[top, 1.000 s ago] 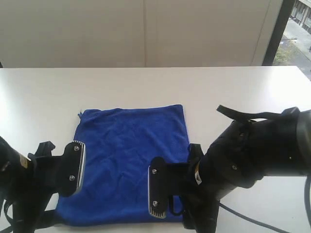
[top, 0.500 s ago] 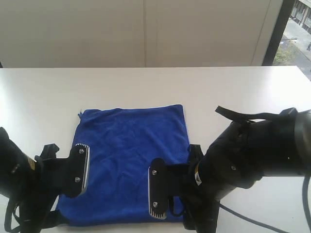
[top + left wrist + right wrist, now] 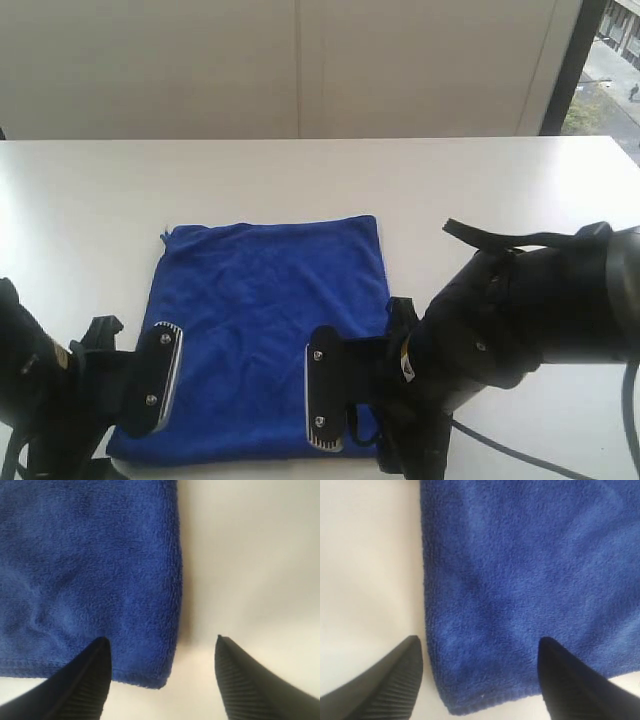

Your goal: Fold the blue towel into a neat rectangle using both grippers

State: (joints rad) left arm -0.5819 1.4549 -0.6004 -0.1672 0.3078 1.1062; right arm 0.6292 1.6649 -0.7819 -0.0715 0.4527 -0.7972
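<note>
1. Blue towel (image 3: 265,330) flat on the white bench (image 3: 450,190).
2. Left claw (image 3: 161,639) and right claw (image 3: 480,638) spread, empty, each straddling a near corner.
3. Looks like pre-grab: you'll want to drop and pinch both corners evenly.

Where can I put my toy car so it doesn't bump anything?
The white table is bare behind the blue towel, up to the wall, and beside its far corners. The near edge is crowded: left claw and right claw hang open over the towel's near corners.
</note>
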